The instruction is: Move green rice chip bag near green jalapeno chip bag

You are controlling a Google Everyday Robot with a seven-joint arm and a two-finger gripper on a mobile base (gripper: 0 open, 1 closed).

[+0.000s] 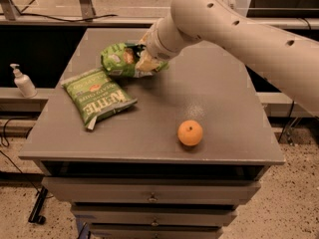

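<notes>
Gripper [144, 59]: mine, over the back left of the table [224, 103], clamped on the rice bag's right end.
Rice bag [118, 59]: crumpled in my grip, just behind the jalapeno bag; possibly touching the tabletop, hard to tell.
Jalapeno bag [98, 96]: flat, left side.
Orange [190, 132]: front, well apart.

You see the pincer [144, 59] clamped on the glossy bright-green rice chip bag [118, 59], just beside the flat darker-green KETTLE jalapeno chip bag [97, 96] on the grey bench [224, 108]; a round orange [190, 132] sits well apart.
</notes>
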